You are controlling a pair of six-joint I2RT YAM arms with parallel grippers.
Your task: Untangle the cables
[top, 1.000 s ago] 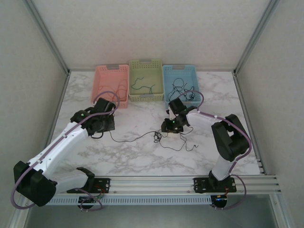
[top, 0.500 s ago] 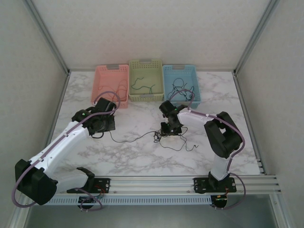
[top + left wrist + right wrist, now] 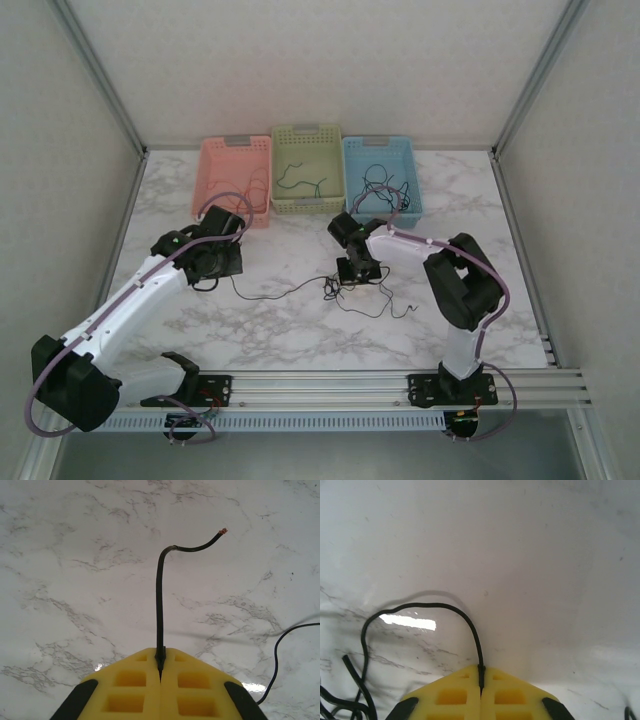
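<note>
So left claw [image 3: 160, 662] is clenching the black cable [image 3: 272, 292] by its end, right claw [image 3: 481, 677] is gripping it beside the tangle [image 3: 330, 288], strand lying left-right across the tabletop [image 3: 300, 335] between them.

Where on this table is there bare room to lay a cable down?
Free: the marble strip between the black cables and the front rail; the patch right of the blue basket; the corner left of the pink basket. Crowded: between the left end effector and right end effector.
</note>
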